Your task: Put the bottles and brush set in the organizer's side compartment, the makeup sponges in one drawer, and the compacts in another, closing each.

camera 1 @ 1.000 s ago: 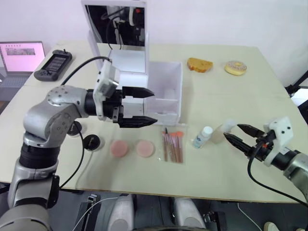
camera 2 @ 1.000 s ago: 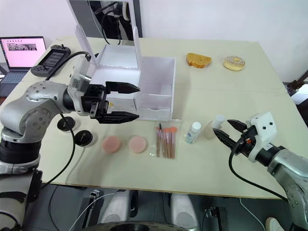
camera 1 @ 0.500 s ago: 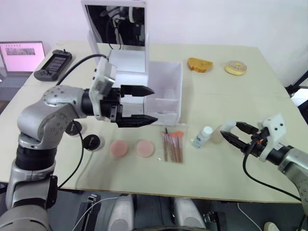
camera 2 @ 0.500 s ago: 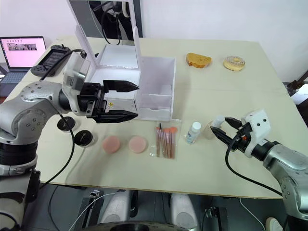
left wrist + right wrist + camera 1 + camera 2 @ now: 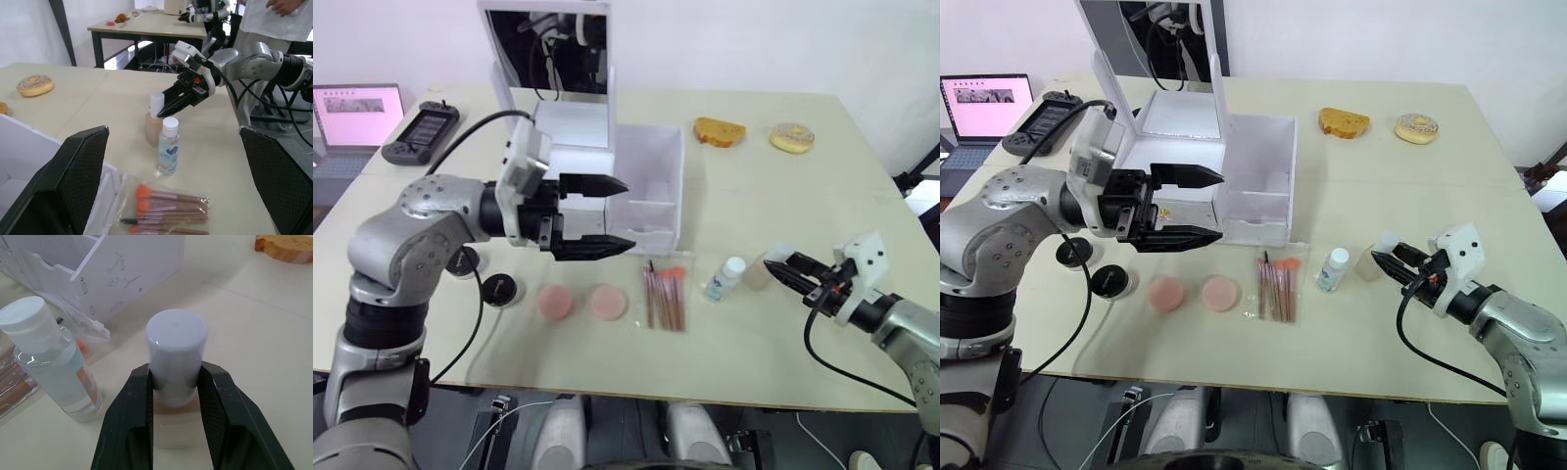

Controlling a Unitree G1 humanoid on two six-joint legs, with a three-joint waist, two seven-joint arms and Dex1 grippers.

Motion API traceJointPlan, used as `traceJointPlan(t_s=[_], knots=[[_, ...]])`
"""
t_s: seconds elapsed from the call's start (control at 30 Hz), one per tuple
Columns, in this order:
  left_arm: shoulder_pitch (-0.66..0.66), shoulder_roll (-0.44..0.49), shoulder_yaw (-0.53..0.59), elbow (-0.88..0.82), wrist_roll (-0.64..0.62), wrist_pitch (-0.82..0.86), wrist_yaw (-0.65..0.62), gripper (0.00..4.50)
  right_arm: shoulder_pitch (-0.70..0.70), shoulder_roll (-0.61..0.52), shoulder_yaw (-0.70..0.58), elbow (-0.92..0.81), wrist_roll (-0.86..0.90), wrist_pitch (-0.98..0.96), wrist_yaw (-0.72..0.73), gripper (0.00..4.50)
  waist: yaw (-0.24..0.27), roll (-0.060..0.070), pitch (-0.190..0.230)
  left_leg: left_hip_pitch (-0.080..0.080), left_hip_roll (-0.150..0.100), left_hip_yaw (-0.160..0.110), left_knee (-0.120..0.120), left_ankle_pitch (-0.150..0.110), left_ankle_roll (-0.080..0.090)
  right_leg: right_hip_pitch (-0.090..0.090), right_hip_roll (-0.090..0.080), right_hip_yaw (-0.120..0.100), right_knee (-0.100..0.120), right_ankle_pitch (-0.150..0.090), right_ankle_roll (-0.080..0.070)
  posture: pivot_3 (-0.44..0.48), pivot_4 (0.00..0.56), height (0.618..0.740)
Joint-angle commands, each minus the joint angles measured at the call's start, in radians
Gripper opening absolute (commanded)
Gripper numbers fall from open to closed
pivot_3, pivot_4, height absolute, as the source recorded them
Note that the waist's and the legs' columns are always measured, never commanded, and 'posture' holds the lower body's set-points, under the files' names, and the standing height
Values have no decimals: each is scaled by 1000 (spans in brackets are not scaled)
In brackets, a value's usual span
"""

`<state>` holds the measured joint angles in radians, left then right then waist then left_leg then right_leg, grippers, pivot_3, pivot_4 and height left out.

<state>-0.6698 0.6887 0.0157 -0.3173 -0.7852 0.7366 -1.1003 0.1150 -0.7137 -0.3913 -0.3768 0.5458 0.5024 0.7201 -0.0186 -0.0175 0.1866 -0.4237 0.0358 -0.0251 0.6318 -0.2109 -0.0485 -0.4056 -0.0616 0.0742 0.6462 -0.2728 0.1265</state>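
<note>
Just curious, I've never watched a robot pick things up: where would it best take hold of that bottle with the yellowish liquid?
Probably by the white cap, from the side. The bottle with the yellowish liquid stands upright, and the right hand already has a finger on each side of the cap.

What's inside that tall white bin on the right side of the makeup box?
The side compartment shows bare white walls and a small inner divider; nothing lies in the part that shows. Its front wall hides the floor just behind it.
</note>
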Motion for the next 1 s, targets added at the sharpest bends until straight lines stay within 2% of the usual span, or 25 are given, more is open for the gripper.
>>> traceJointPlan(t_s=[0.03, 0.23, 0.27, 0.3, 0.33, 0.4, 0.83, 0.93, 1.0], knots=[[0, 12, 15, -26, -4, -8, 4, 4500, -8, 4, -9, -11, 4, -23, 7, 782, 0, 0, 0, 0, 0, 0, 0, 0, 0, 0, 0, 0, 0, 0, 0, 0, 150, 740], [4, 16, 12, -24, 4, -12, 0, 4500, -14, 11, -5, -11, 29, -18, 22, 782, 0, 0, 0, 0, 0, 0, 0, 0, 0, 0, 0, 0, 0, 0, 0, 0, 150, 740], [4, 17, 12, -23, 5, -12, -1, 4500, -15, 13, -6, -13, 29, -23, 23, 1282, 0, 0, 0, 0, 0, 0, 0, 0, 0, 0, 0, 0, 0, 0, 0, 0, 150, 740], [4, 18, 12, -23, 6, -12, -2, 4500, -16, 14, -7, -14, 28, -28, 23, 1963, 0, 0, 0, 0, 0, 0, 0, 0, 0, 0, 0, 0, 0, 0, 0, 0, 150, 740], [3, 18, 11, -22, 8, -13, -3, 4500, -16, 13, -7, -16, 16, -42, 22, 2254, 0, 0, 0, 0, 0, 0, 0, 0, 0, 0, 0, 0, 0, 0, 0, 0, 150, 740], [3, 19, 9, -20, 10, -15, -6, 4500, -18, 13, -6, -17, 5, -56, 19, 3114, 0, 0, 0, 0, 0, 0, 0, 0, 0, 0, 0, 0, 0, 0, 0, 0, 150, 740], [-5, 15, -8, -9, 37, -30, -17, 4500, -33, 17, 2, -15, 15, -20, -14, 3114, 0, 0, 0, 0, 0, 0, 0, 0, 0, 0, 0, 0, 0, 0, 0, 0, 150, 740], [-6, 13, -8, -8, 41, -33, -17, 4500, -29, 21, 0, -11, 8, -21, -23, 2300, 0, 0, 0, 0, 0, 0, 0, 0, 0, 0, 0, 0, 0, 0, 0, 0, 150, 740], [-7, 10, -8, -7, 42, -34, -17, 4500, -25, 24, -3, -11, 10, -25, -21, 1261, 0, 0, 0, 0, 0, 0, 0, 0, 0, 0, 0, 0, 0, 0, 0, 0, 150, 740]])
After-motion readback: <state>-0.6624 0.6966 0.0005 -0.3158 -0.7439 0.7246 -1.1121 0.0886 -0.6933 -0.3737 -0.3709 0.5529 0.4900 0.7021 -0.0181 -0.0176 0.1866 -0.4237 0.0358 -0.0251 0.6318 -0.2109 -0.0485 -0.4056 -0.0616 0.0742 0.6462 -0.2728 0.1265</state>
